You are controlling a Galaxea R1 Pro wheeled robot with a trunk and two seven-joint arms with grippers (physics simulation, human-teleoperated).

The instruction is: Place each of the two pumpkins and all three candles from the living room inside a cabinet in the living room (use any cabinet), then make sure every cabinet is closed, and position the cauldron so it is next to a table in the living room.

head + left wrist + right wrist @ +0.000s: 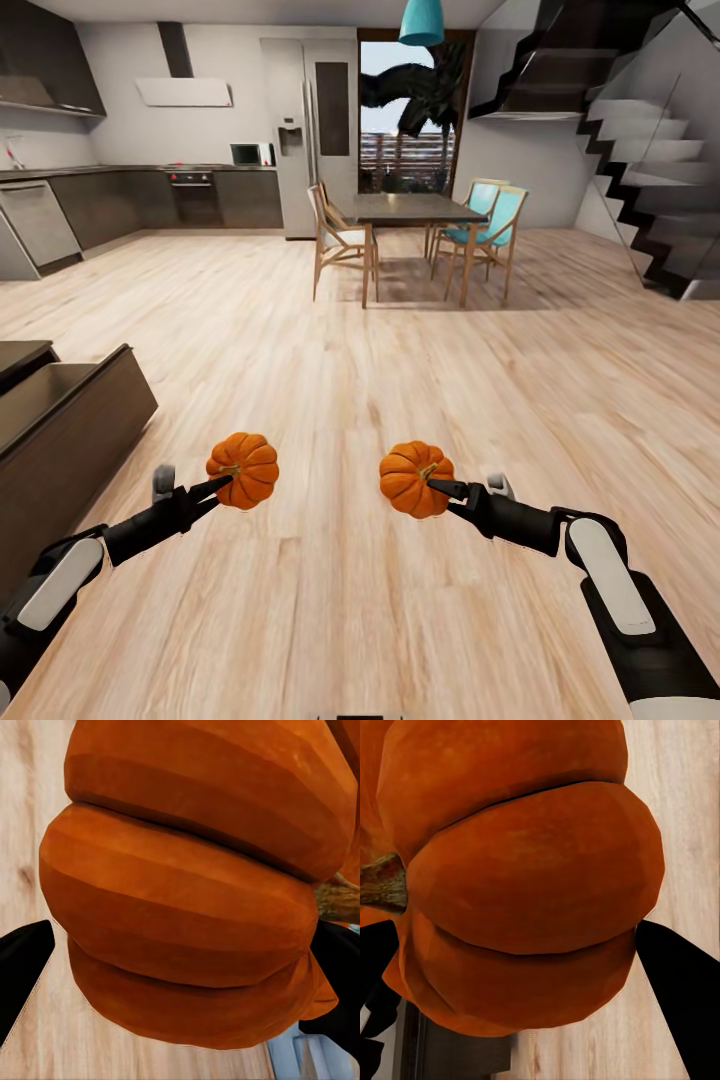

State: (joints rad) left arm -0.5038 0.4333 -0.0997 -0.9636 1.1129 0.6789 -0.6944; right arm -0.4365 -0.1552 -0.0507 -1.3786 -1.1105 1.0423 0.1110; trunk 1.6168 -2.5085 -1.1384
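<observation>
- Wood floor (400, 340): open span ahead; dining table (415, 210) with chairs far centre, kitchen far left, staircase (640, 170) far right.
- Cabinet (70, 430): dark-brown unit at near left, what looks like a drawer standing open with its cavity facing up. It lies left of both arms and slightly farther out than the pincers. That's the relation the next move turns on.
- Left arm is the nearer one to it; judging by this, a leftward swing or base turn puts the left load over the opening first, and the right arm has to cross more floor.
- Left pumpkin (243, 469): pinched in the left pincer (222, 487), held over bare floor. In the left wrist view, dark fingers (22, 967) sit on either side of the ribbed body (187, 907).
- Right pumpkin (415, 478): pinched in the right pincer (440, 488), level with the left one, well apart from it. In the right wrist view the stem (382, 881) points sideways, so it is held on its side.
- Candles, cauldron, coffee table: not seen here.
</observation>
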